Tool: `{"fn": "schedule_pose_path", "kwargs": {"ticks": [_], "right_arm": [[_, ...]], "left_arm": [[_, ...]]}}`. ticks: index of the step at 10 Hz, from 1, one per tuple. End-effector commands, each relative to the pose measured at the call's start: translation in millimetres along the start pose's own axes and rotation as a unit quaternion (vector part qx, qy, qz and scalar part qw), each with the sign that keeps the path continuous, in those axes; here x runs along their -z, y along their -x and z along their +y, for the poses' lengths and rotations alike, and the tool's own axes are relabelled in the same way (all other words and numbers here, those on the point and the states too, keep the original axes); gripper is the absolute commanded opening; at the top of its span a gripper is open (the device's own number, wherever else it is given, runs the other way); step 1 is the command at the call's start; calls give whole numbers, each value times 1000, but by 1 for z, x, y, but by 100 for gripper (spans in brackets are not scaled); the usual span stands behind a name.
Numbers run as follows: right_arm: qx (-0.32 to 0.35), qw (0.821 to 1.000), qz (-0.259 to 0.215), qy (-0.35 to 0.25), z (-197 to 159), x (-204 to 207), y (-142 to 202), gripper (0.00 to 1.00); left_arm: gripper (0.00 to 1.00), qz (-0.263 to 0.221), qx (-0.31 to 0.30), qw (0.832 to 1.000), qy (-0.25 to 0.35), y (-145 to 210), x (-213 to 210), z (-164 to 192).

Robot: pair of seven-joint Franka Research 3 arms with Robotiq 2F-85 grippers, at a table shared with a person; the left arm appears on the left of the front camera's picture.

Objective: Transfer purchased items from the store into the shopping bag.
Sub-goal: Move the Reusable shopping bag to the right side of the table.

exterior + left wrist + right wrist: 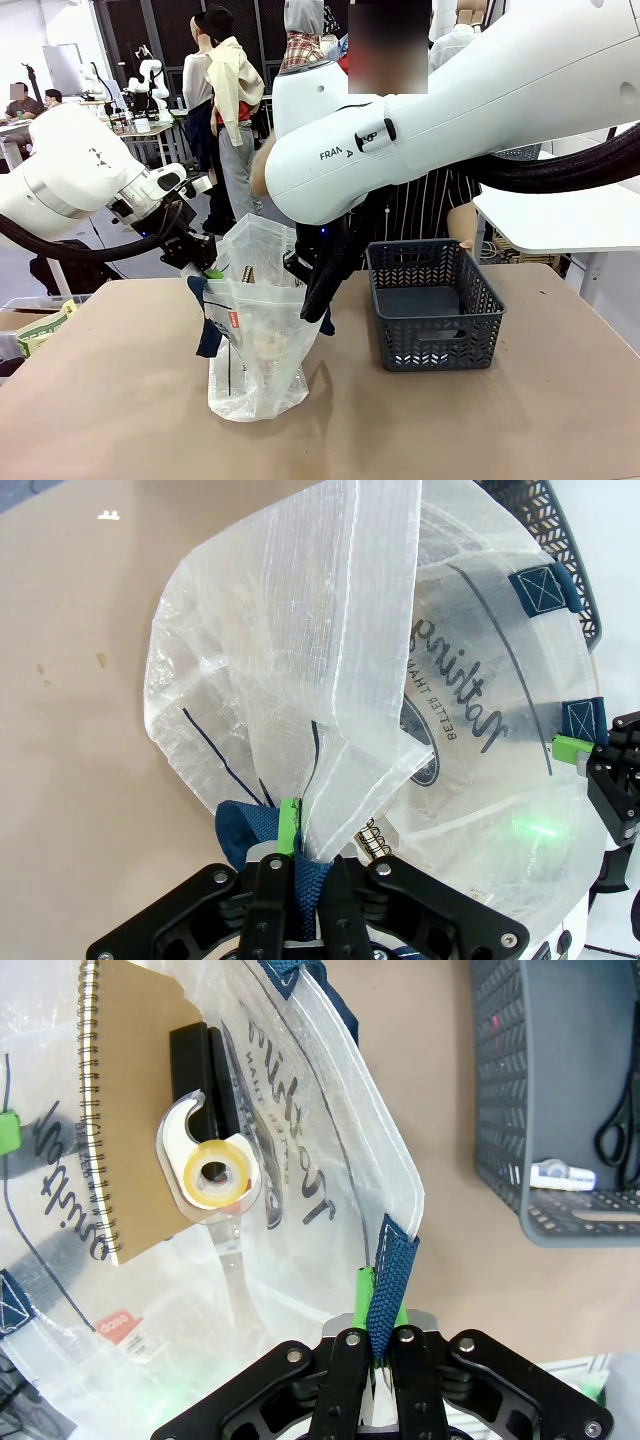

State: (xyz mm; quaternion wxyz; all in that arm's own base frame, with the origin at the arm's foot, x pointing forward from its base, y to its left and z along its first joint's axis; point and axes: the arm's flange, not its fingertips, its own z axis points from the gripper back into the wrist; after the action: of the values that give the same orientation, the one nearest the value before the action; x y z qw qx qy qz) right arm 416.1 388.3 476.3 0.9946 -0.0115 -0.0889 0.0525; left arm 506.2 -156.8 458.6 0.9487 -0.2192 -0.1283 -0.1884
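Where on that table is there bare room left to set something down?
The table is bare left of the shopping bag, along the whole near edge, and right of the mesh basket. It is crowded in the middle: the left gripper and right gripper pinch the bag's handles, leaving a narrow strip between bag and basket.

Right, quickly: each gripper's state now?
Left gripper: shut on a dark navy handle of the translucent whitish plastic shopping bag.
Right gripper: shut on the other navy handle.
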Motion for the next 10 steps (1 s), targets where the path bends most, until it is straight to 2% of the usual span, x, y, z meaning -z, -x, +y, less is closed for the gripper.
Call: {"fn": "schedule_pose_path", "kwargs": {"ticks": [1,10], "right_arm": [[0,1000,-1,0,0,1,2,0],[0,1000,-1,0,0,1,2,0]], "left_arm": [[0,-2,-2,1000,1,2,-1,0],[0,-2,-2,1000,1,2,-1,0]]}}
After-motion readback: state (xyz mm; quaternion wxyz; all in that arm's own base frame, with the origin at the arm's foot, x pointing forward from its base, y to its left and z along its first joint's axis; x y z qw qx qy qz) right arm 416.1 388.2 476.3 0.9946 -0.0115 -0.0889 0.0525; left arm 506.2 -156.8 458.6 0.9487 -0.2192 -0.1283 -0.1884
